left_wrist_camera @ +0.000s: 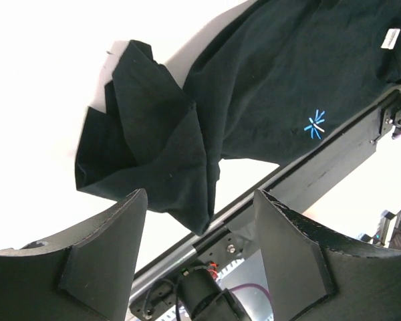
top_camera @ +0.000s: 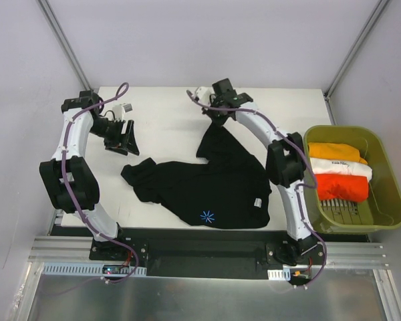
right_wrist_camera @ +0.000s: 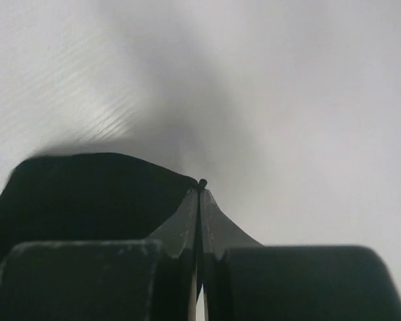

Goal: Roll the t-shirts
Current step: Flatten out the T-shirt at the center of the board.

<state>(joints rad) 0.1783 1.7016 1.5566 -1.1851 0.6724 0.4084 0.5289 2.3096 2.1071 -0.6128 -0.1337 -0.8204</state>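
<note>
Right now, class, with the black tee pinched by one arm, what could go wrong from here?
The right gripper pinches only a thin edge of the black t-shirt, so the cloth may slip free. The sleeve near the open left gripper lies bunched, so a roll might trap folds.

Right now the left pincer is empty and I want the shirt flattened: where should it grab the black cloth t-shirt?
Probably the crumpled sleeve of the black cloth t-shirt, from above on its left side. Its folds bunch up off the white table nearest the open left pincer, while the shut right pincer holds the far edge.
</note>
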